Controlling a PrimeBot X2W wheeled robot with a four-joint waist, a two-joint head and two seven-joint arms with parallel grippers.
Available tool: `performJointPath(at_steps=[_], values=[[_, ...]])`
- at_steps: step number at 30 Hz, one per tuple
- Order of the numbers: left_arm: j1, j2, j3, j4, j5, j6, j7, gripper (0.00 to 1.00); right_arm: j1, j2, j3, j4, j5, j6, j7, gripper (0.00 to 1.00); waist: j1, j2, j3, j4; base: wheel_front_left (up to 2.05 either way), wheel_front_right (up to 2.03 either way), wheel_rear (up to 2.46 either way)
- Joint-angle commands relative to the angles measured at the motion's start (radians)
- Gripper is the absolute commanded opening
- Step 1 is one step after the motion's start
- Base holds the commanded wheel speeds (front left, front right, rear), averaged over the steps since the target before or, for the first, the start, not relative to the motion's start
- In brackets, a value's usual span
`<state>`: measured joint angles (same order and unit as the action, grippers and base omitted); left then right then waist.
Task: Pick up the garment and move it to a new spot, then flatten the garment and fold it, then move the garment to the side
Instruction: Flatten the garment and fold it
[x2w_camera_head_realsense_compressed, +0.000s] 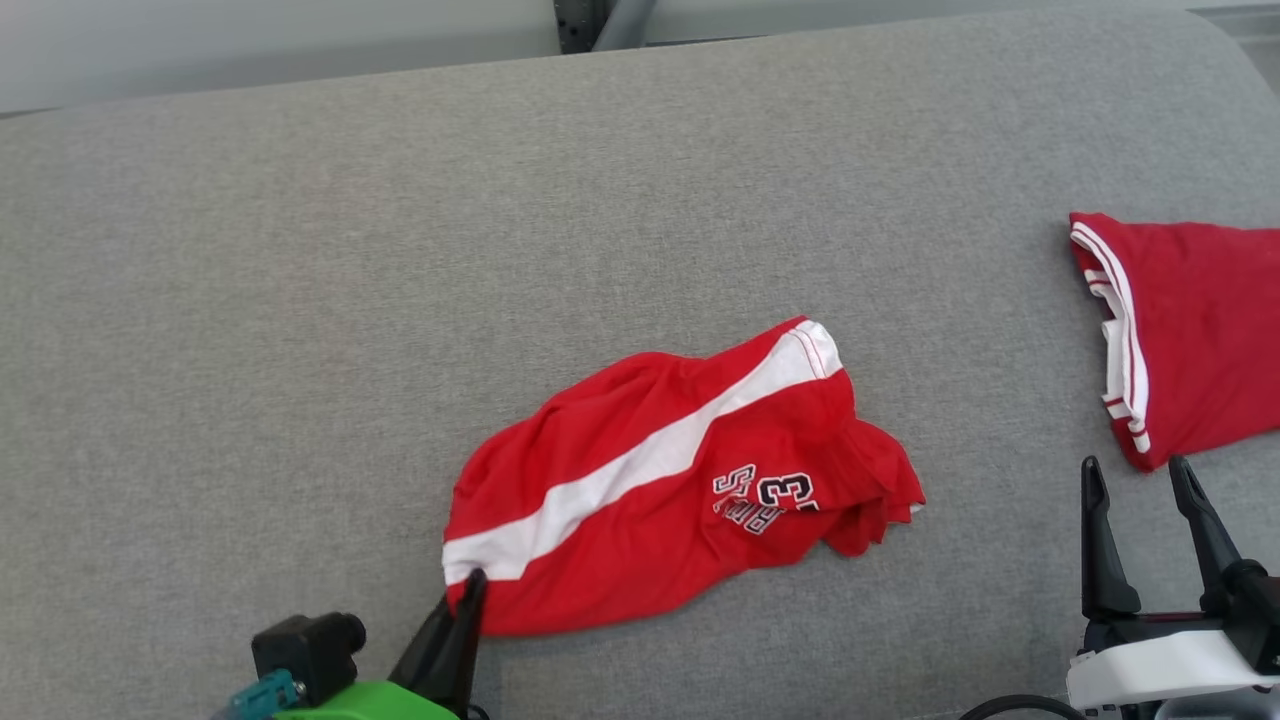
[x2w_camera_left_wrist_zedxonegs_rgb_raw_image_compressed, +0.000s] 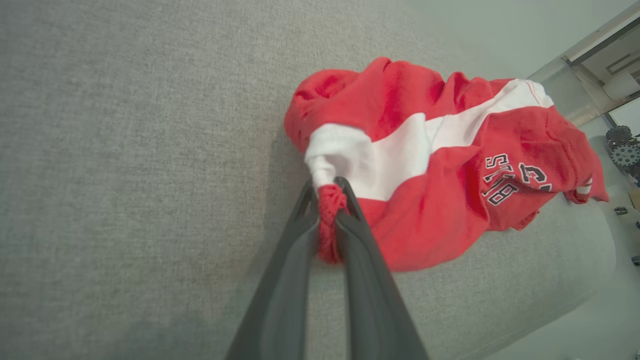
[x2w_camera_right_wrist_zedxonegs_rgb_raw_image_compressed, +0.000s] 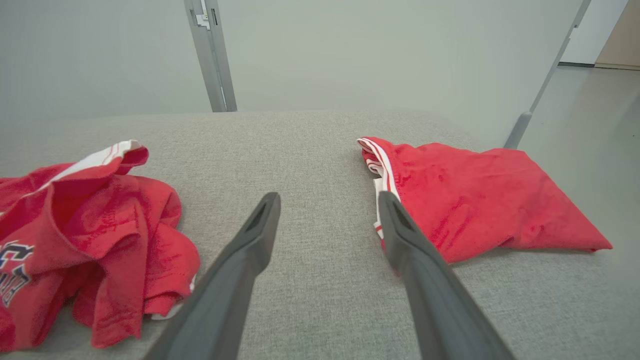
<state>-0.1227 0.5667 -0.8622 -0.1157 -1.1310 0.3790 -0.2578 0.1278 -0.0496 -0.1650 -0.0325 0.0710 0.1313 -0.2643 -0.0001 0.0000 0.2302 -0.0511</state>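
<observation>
The garment (x2w_camera_head_realsense_compressed: 660, 480) is a crumpled red piece with a broad white stripe and dark lettering, lying near the middle front of the grey cushion (x2w_camera_head_realsense_compressed: 300, 300). My left gripper (x2w_camera_head_realsense_compressed: 468, 590) is shut on the garment's near left corner; in the left wrist view a pinch of red cloth of the garment (x2w_camera_left_wrist_zedxonegs_rgb_raw_image_compressed: 440, 165) bunches between the two dark fingers of the left gripper (x2w_camera_left_wrist_zedxonegs_rgb_raw_image_compressed: 327, 192). My right gripper (x2w_camera_head_realsense_compressed: 1135, 470) stands open at the lower right, apart from the garment (x2w_camera_right_wrist_zedxonegs_rgb_raw_image_compressed: 75, 240). In its own view the right gripper (x2w_camera_right_wrist_zedxonegs_rgb_raw_image_compressed: 327, 200) holds nothing.
A second red piece with white trim (x2w_camera_head_realsense_compressed: 1190, 330) lies at the right edge of the cushion, just beyond my right fingertips; it is also in the right wrist view (x2w_camera_right_wrist_zedxonegs_rgb_raw_image_compressed: 475, 200). A pale wall and a grey post (x2w_camera_right_wrist_zedxonegs_rgb_raw_image_compressed: 210, 55) stand behind the cushion.
</observation>
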Motion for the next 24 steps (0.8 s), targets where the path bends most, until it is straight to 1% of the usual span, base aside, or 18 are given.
performJointPath(at_steps=[1,2,4,5,6,7,8,9,10,12,15,18,21,23,24], values=[[0.017,-0.009,0.001,0.005,0.009,0.004,-0.007,0.0,0.012,-0.002,-0.005,0.0,-0.005,-0.001,0.0,1.0,0.0001,0.0,-0.036,0.05,0.0,0.0,0.0],[0.029,-0.024,-0.004,0.016,0.009,-0.001,-0.007,0.0,0.014,-0.002,-0.004,0.002,-0.006,-0.001,0.0,1.0,0.0001,0.0,-0.04,0.057,0.0,0.0,0.0],[0.03,-0.041,-0.017,0.06,0.039,0.002,-0.008,0.0,0.014,-0.002,0.008,0.005,-0.013,-0.001,0.0,1.0,0.0001,0.0,-0.048,0.065,0.0,0.0,0.0],[0.031,-0.063,-0.016,0.08,0.036,-0.004,-0.008,0.0,0.013,-0.003,0.009,0.006,-0.014,-0.001,0.0,1.0,0.0001,0.0,-0.051,0.067,0.0,0.0,0.0],[0.03,-0.08,-0.018,0.104,0.035,-0.014,-0.007,0.02,0.012,-0.003,0.008,0.007,-0.015,-0.001,0.0,1.0,0.0001,0.0,-0.056,0.071,0.0,0.0,0.0],[0.021,-0.081,-0.023,0.135,0.054,-0.014,-0.006,0.07,0.013,-0.004,0.012,0.01,-0.017,-0.001,0.0,1.0,0.0001,0.0,-0.062,0.071,0.0,0.0,0.0],[0.014,-0.09,-0.024,0.16,0.057,-0.017,-0.006,0.24,0.015,-0.004,0.015,0.012,-0.018,-0.001,0.0,1.0,0.0001,0.0,-0.067,0.071,0.0,0.0,0.0],[0.01,-0.105,-0.024,0.179,0.055,-0.023,-0.007,0.45,0.016,-0.006,0.016,0.013,-0.019,-0.001,0.0,1.0,0.0001,0.0,-0.071,0.071,0.0,0.0,0.0],[0.006,-0.115,-0.028,0.194,0.058,-0.031,-0.007,1.0,0.017,-0.007,0.017,0.014,-0.019,-0.001,0.0,1.0,0.0001,0.0,-0.075,0.071,0.0,0.0,0.0],[0.001,-0.131,-0.033,0.216,0.052,-0.053,-0.006,1.0,0.018,-0.009,0.018,0.013,-0.017,-0.001,0.0,1.0,0.0001,0.0,-0.079,0.069,0.0,0.0,0.0],[-0.011,-0.145,-0.045,0.254,0.06,-0.072,-0.004,1.0,0.028,-0.009,0.017,0.014,-0.018,-0.001,0.0,1.0,0.0001,0.0,-0.085,0.065,0.0,0.0,0.0],[-0.027,-0.166,-0.063,0.294,0.076,-0.081,-0.003,1.0,0.033,-0.007,0.017,0.016,-0.016,-0.001,0.0,1.0,0.0001,0.0,-0.092,0.062,0.0,0.0,0.0],[-0.046,-0.187,-0.08,0.335,0.104,-0.078,-0.004,1.0,0.038,-0.005,0.02,0.02,-0.013,-0.001,0.0,1.0,0.0001,0.0,-0.1,0.058,0.0,0.0,0.0],[-0.043,-0.214,-0.075,0.348,0.093,-0.085,-0.005,1.0,0.044,-0.005,0.022,0.023,-0.011,-0.001,0.0,1.0,0.0001,0.0,-0.108,0.055,0.0,0.0,0.0],[-0.04,-0.218,-0.072,0.356,0.094,-0.086,-0.005,1.0,0.045,-0.004,0.022,0.023,-0.01,-0.001,0.0,1.0,0.0001,0.0,-0.113,0.053,0.0,0.0,0.0]])
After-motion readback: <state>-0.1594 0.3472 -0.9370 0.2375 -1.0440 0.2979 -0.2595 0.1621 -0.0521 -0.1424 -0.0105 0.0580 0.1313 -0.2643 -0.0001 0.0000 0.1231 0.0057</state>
